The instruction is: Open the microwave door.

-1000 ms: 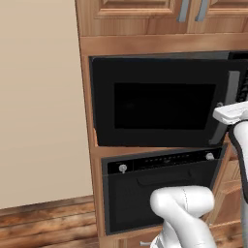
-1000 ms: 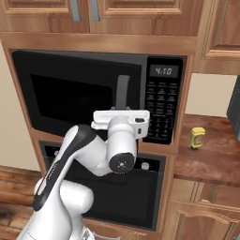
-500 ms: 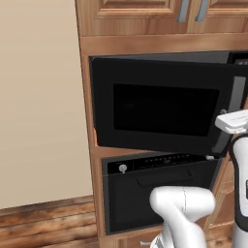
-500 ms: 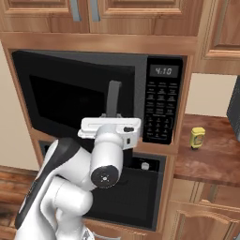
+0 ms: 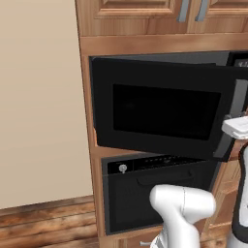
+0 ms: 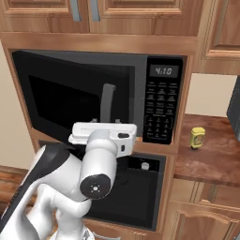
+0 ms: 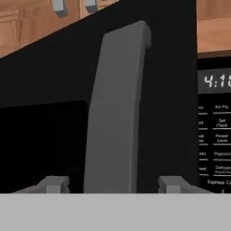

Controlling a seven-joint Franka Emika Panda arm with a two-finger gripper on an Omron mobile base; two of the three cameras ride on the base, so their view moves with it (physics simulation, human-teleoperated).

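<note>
The microwave door (image 5: 160,111) is a glossy black panel with a dark window, and it stands partly swung out from the microwave (image 6: 159,70), hinged on its left. Its long grey vertical handle (image 6: 108,103) runs along the door's right edge. My gripper (image 7: 113,185) is open and straddles the lower part of the handle (image 7: 115,113), with a gap between each fingertip (image 7: 54,184) and the handle. The white hand (image 6: 103,133) sits in front of the door's lower right corner. To the right is the keypad strip (image 6: 159,110), whose clock reads 4:10.
A black oven (image 5: 155,193) with a silver knob (image 5: 122,168) sits directly below the microwave. Wooden cabinets (image 6: 140,14) are above. A small yellow bottle (image 6: 197,138) stands on the wooden counter (image 6: 211,159) to the right. A beige wall (image 5: 38,121) lies left.
The microwave door has swung further out from the cabinet. My hand has drawn back and to the left with the handle between its fingers.
</note>
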